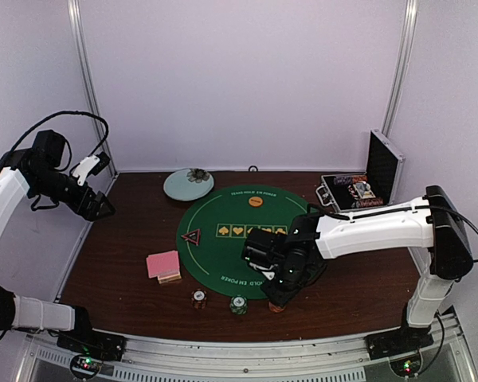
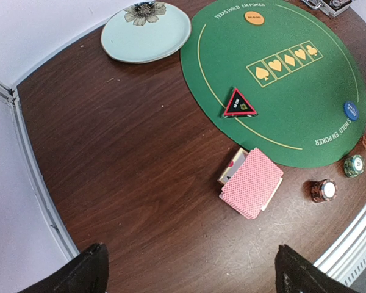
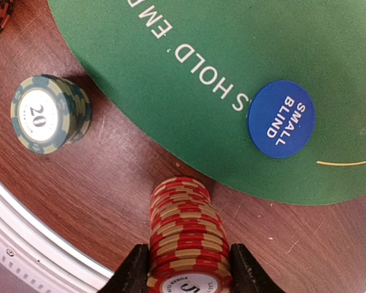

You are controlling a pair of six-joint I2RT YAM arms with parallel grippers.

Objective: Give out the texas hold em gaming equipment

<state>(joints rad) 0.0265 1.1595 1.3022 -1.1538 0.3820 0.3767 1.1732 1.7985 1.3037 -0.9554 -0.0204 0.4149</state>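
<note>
Red-orange chip stack [image 3: 186,238] stands on the brown wooden surface [image 1: 119,263], just off the near edge of the green felt mat [image 1: 223,255]. The right end effector [image 3: 189,278] is partly closed, its two fingers pressed against opposite sides of that stack. To the left, a green chip stack [image 3: 49,113] marked 20 stands apart on the wood, and a dark chip stack [image 1: 198,298] stands farther left again. A blue disc button [image 3: 281,119] reading SMALL BLIND lies flat on the mat close to its near edge. An orange disc button [image 1: 256,201] lies at the mat's far side, and the red-black triangle marker [image 1: 191,236] sits at its left edge. Pink-backed playing cards [image 1: 163,264] lie in a loose pile on the wood just left of the mat. The left end effector [image 1: 99,205] hangs raised over the far left of the surface, fingers spread wide, holding nothing.
</note>
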